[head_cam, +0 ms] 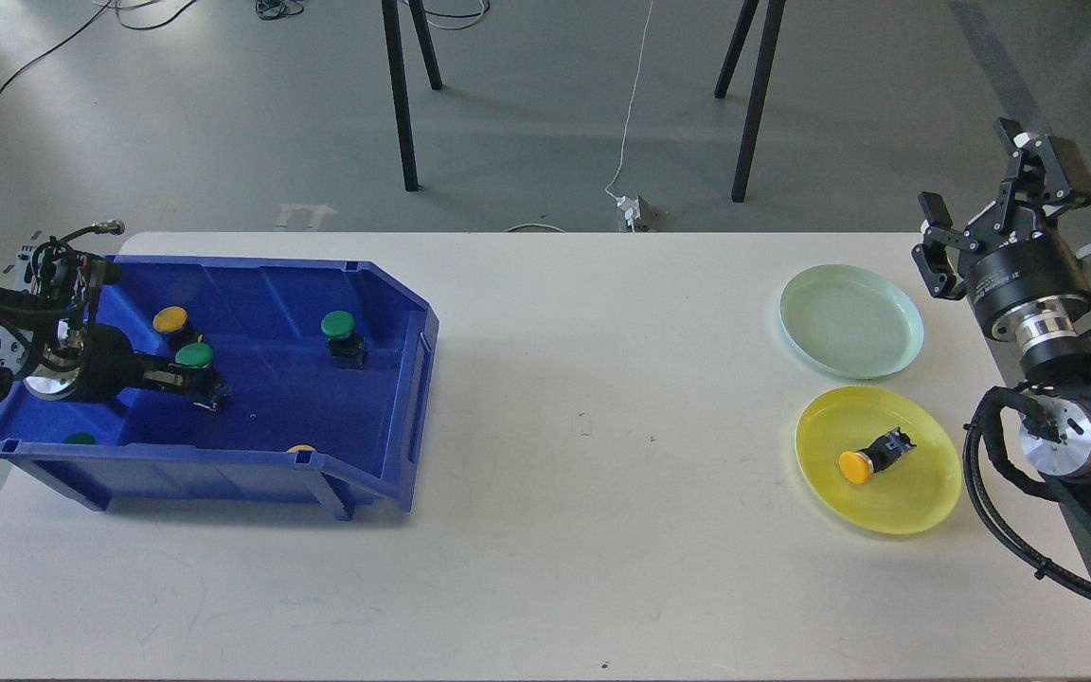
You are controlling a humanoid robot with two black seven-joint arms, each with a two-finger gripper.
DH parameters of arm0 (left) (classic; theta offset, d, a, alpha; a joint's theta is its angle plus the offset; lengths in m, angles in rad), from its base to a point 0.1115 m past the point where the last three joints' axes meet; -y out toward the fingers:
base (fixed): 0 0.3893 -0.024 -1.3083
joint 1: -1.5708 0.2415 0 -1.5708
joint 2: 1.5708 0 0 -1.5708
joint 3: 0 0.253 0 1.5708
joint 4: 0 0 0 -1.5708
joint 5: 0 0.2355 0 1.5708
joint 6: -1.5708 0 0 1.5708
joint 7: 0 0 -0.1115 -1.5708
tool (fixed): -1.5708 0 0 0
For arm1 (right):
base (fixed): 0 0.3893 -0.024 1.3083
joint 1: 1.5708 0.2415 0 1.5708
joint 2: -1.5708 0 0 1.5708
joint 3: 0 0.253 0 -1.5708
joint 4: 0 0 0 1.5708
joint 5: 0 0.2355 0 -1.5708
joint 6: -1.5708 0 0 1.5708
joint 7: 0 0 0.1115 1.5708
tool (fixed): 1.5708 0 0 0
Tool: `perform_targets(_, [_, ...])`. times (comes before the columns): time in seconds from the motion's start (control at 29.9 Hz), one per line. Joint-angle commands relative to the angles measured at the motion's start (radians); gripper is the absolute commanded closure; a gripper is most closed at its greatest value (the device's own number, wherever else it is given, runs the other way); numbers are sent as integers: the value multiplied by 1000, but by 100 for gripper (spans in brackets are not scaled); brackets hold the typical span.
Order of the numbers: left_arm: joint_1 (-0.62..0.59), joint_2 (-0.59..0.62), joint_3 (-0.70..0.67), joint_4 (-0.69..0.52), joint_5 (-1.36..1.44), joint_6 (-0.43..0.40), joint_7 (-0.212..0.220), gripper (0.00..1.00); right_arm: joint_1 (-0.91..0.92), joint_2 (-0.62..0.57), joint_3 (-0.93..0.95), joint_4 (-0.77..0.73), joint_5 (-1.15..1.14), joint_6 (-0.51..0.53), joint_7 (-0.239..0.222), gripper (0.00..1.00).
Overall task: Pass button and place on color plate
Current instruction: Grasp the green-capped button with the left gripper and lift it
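Blue bin (384, 379) around left hand (200, 384), clamped on green button (195, 356); yellow button (171, 320) just behind. Right hand (991, 204) spread apart beside pale green plate (850, 322).

A white worktop (545, 530) fills most of the view, its surface marked with faint scuffs and small dark specks. Beyond its far edge lies a grey floor (223, 123). Two pairs of black legs (401, 95) (752, 95) stand on that floor. A thin white cable (635, 95) runs down to a small white plug block (635, 210) near the worktop's far edge. Dark cables (44, 57) trail across the floor at the upper left.
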Motion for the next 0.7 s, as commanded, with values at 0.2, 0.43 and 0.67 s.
perform_targets(0.2, [-66,209,-13,-245,-8,0,0,74,0,2,0,-2,0,0,0,5])
perform_targets(0.43, [-130,359,-84,-431,-54,0,0,74,0,2,0,-2,0,0,-1,5])
perform_targets(0.67, [-130,486,-323,-621,-218,0,0,74,0,2,1,-2,0,0,0,5])
